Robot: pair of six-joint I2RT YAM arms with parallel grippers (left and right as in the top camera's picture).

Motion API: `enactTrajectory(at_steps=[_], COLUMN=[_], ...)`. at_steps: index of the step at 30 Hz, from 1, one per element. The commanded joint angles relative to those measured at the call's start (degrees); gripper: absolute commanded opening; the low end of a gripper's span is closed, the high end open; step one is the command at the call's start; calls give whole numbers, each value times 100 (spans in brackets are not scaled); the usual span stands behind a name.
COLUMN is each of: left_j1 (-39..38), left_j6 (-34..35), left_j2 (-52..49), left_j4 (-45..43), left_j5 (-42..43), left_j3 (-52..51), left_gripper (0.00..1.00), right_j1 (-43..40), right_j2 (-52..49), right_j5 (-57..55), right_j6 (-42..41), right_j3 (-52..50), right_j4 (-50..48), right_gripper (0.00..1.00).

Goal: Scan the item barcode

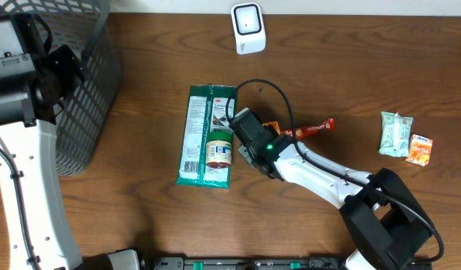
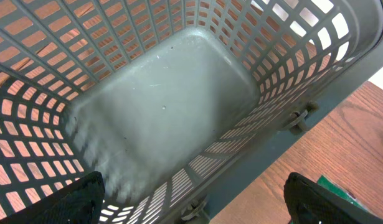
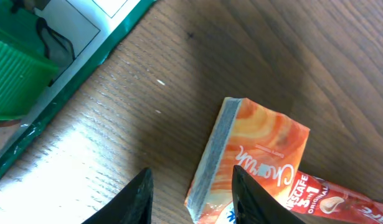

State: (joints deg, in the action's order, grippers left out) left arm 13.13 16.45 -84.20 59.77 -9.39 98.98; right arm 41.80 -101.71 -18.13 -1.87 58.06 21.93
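I see the orange packet point(image 3: 260, 155), grey-edged with white script, lying on the counter point(image 3: 340, 56); right jaws half-parted about its corner, left jaws wide.

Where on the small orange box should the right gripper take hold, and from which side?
Across its two long side faces, from above: the orange box lies flat on the table, thin grey side showing, near end below the open right gripper.

The left arm point(image 1: 31, 187) and right arm point(image 1: 320, 172) are wearing white shells over black joints, the right one trailing a looping black cable point(image 1: 261, 81), showing a green light point(image 1: 269, 147) and carrying the black-fingered right gripper point(image 3: 191, 186).
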Motion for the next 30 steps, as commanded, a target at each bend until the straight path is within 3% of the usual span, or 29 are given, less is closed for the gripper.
enactTrajectory(at_steps=[1, 10, 11, 15, 30], left_j1=[31, 31, 31, 31, 31], left_j6=[-55, -55, -55, -55, -55], left_j2=[-2, -2, -2, -2, -2], left_j4=[2, 2, 2, 2, 4], left_j5=[-74, -74, -74, -74, -74], left_j3=[35, 35, 35, 35, 35], left_gripper=[92, 93, 93, 92, 92], right_j1=[11, 11, 13, 13, -105], right_j2=[24, -629, -699, -813, 590], right_j5=[-317, -662, -654, -175, 654], right_j6=[-111, -474, -525, -688, -798], right_j3=[96, 96, 96, 96, 157], right_j4=[17, 127, 142, 229, 321], right_gripper=[37, 42, 39, 1, 1])
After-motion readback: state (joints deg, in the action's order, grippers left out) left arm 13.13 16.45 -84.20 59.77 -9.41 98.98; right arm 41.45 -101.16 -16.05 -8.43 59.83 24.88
